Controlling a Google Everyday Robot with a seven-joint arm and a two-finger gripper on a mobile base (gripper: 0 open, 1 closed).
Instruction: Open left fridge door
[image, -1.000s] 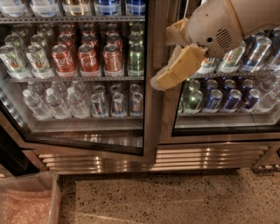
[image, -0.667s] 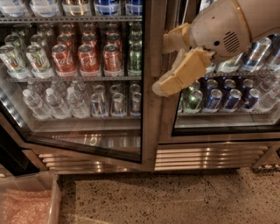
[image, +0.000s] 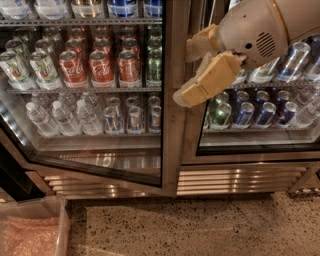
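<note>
The left fridge door is a glass pane in a brushed steel frame. It stands slightly ajar, with its bottom edge swung out from the cabinet. Red cans and clear water bottles show through it. My gripper is at the door's right edge, in front of the steel strip between the two doors. Its tan fingers are spread apart, one high and one low, and hold nothing that I can see. The white arm reaches in from the upper right.
The right glass door is closed, with blue and green-white cans behind it. A steel grille runs along the fridge base. A clear bin with pink wrap stands on the speckled floor at the lower left.
The left door has swung a little further out; its lower right corner sits lower in the view. The gripper has stayed at the door's right edge.
</note>
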